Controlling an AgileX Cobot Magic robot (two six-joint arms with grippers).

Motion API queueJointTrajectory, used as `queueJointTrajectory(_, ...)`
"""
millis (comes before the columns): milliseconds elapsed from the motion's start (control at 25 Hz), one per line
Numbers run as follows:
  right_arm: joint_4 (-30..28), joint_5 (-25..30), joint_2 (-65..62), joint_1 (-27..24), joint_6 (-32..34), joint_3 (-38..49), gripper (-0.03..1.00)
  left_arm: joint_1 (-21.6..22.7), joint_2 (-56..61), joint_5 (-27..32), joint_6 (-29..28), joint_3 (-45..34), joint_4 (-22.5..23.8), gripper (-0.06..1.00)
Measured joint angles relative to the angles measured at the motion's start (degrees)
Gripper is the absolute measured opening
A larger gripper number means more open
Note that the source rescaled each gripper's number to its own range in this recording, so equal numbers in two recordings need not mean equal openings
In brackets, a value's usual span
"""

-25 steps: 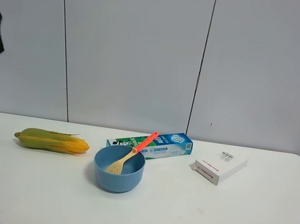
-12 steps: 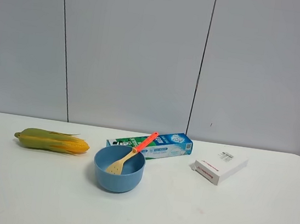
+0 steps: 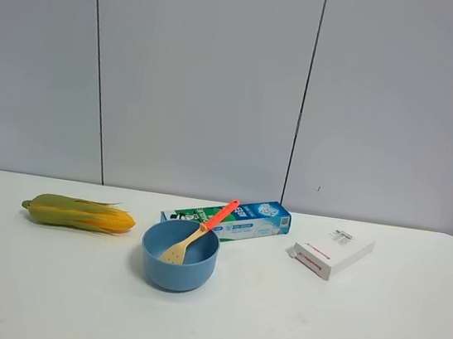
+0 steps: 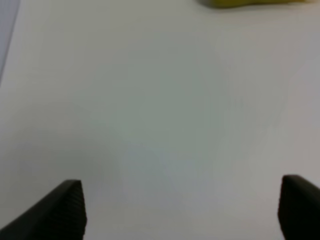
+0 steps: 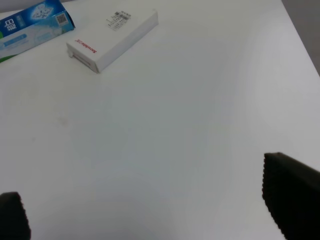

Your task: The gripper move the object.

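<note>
The spatula (image 3: pixel 199 233) has a pale yellow perforated blade resting inside the blue bowl (image 3: pixel 179 257) and an orange-red handle sticking out over the bowl's far right rim. Neither gripper shows in the exterior high view. In the left wrist view my left gripper (image 4: pixel 182 207) is open over bare white table, with a bit of the corn cob (image 4: pixel 250 3) at the frame edge. In the right wrist view my right gripper (image 5: pixel 150 215) is open over bare table, well short of the white box (image 5: pixel 112 40). The spatula is not in either wrist view.
A corn cob (image 3: pixel 79 214) lies left of the bowl. A toothpaste box (image 3: pixel 228 218) lies just behind the bowl and shows in the right wrist view (image 5: pixel 30 30). A white box (image 3: pixel 332 252) lies to the right. A grey panelled wall stands behind the white table (image 3: pixel 338 335).
A dark arm part at the upper left of the exterior high view has moved out of sight. The objects on the table have not moved.
</note>
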State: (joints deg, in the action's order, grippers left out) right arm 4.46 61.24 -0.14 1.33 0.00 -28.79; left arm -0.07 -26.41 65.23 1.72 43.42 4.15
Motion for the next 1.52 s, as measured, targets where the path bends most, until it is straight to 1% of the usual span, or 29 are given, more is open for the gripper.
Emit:
queueJointTrajectory(160,0.0,0.0,0.0,0.0,0.0,0.0,1.0,0.0,7.94,-1.5,-1.01,-7.4,-3.11,0.63)
queueJointTrajectory(240,0.0,0.0,0.0,0.0,0.0,0.0,1.0,0.0,11.87,-2.06,-1.05,-9.68,-4.15,0.63)
queueJointTrajectory(440,0.0,0.0,0.0,0.0,0.0,0.0,1.0,0.0,19.54,-3.43,-1.17,-13.73,-4.15,0.63)
queueJointTrajectory(600,0.0,0.0,0.0,0.0,0.0,0.0,1.0,0.0,22.27,-4.52,-1.17,-14.24,-4.15,0.63)
queueJointTrajectory(1200,0.0,0.0,0.0,0.0,0.0,0.0,1.0,0.0,24.17,-4.91,-1.23,-14.24,-4.15,0.63)
queueJointTrajectory(1320,0.0,0.0,0.0,0.0,0.0,0.0,1.0,0.0,26.41,-4.91,-2.48,-14.24,-3.73,0.63)
queueJointTrajectory(1520,0.0,0.0,0.0,0.0,0.0,0.0,1.0,0.34,26.57,-4.91,-3.61,-14.24,-2.75,0.63)
